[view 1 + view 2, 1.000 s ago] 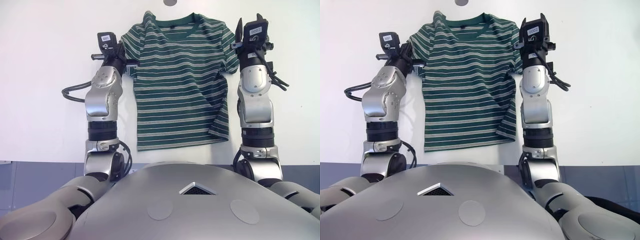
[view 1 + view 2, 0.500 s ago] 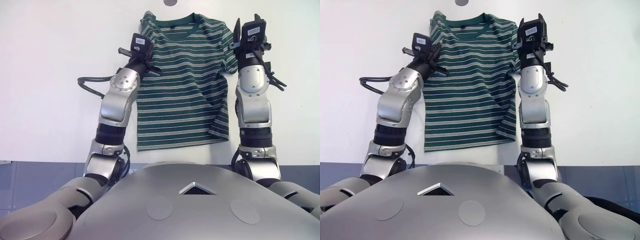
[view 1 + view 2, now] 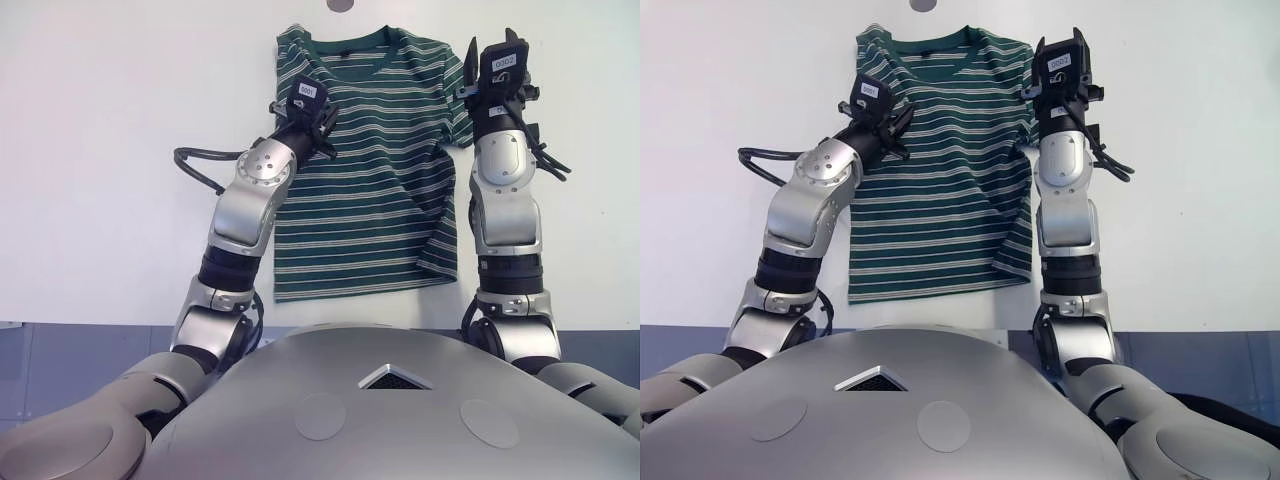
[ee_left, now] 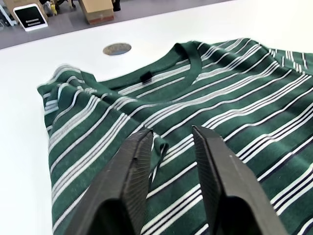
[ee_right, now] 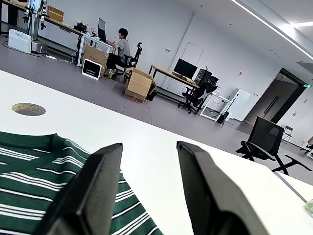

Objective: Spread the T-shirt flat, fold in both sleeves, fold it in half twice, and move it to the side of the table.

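The T-shirt (image 3: pixel 370 190) lies flat on the table (image 3: pixel 100 150). The left claw (image 4: pixel 172 133) (spread) hangs over its left side. The right claw (image 5: pixel 149 147), also spread, is by the right sleeve (image 3: pixel 458 120).

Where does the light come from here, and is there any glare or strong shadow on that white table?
Right wrist view: a ceiling light strip runs overhead. Left eye view: the table looks evenly bright, with no hard shadows around the T-shirt. Left wrist view: the table is plain bright white beyond the shirt.

T-shirt (image 3: pixel 375 170) | green, white-striped; flat on table; left sleeve folded in
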